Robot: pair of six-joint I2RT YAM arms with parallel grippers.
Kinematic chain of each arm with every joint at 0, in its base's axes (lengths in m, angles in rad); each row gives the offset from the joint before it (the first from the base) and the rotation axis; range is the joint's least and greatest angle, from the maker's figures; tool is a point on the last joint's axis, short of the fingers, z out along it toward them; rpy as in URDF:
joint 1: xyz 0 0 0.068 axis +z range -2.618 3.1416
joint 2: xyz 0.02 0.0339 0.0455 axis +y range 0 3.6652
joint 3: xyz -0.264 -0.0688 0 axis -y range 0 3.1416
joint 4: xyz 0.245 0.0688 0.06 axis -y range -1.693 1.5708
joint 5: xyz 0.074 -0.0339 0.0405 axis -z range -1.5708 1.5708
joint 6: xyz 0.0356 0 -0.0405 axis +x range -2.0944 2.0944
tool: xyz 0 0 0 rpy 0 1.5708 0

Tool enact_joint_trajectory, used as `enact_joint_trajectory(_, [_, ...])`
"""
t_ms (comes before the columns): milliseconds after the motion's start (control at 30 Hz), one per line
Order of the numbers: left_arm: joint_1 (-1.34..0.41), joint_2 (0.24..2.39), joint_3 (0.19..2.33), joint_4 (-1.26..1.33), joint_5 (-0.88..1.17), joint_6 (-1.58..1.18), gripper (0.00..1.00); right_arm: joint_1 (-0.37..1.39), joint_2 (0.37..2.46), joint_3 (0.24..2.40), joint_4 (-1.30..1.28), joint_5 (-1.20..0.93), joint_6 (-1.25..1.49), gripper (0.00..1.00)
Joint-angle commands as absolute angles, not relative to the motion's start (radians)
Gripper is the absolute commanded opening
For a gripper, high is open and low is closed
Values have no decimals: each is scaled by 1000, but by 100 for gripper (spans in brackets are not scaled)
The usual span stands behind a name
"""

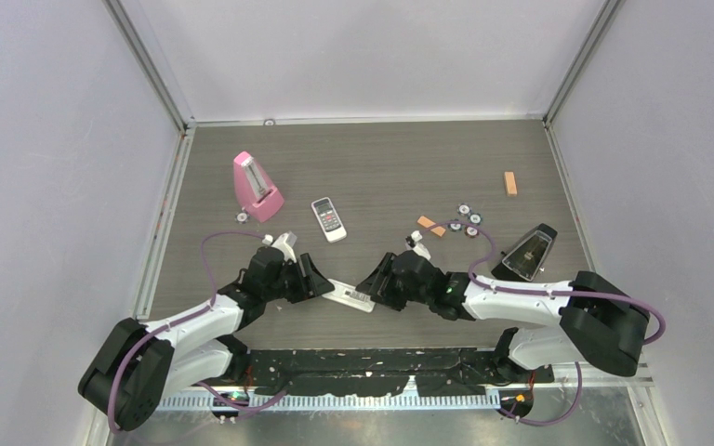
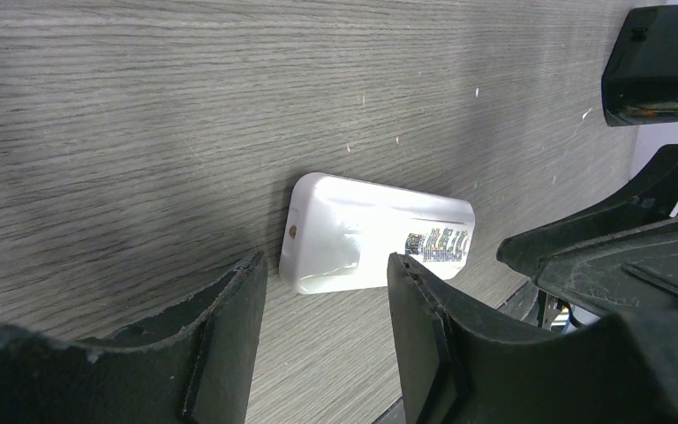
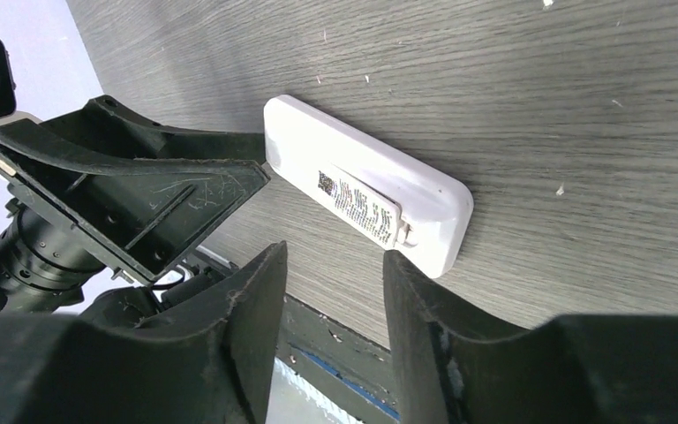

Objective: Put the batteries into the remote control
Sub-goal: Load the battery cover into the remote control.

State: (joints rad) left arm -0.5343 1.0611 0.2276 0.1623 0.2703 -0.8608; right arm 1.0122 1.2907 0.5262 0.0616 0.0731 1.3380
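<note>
Grey wood-grain counter [image 1: 381,158] fills a booth of pale lilac walls [image 1: 56,139] with metal posts at the corners. Close to its near edge the long slim white remote control [image 1: 349,295] lies flat, labelled back up, between the two arms. The left gripper [image 2: 327,265] and right gripper [image 3: 334,256] each stand partly open just off opposite ends of it, holding nothing. Bare wood runs along the far edge, behind a pink metronome [image 1: 257,186] and a dark one [image 1: 528,253].
</note>
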Motion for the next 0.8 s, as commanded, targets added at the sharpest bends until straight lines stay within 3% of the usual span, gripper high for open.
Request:
enact_joint_trajectory(0, [-531, 1062, 216, 110, 250, -851, 55, 1014, 1272, 571, 9, 103, 1309, 47])
enact_joint_trajectory(533, [-531, 1062, 211, 119, 258, -848, 55, 1014, 1451, 630, 10, 66, 1264, 15])
enact_joint_trajectory(767, [-531, 1046, 214, 114, 259, -848, 55, 1015, 1440, 655, -55, 70, 1245, 11])
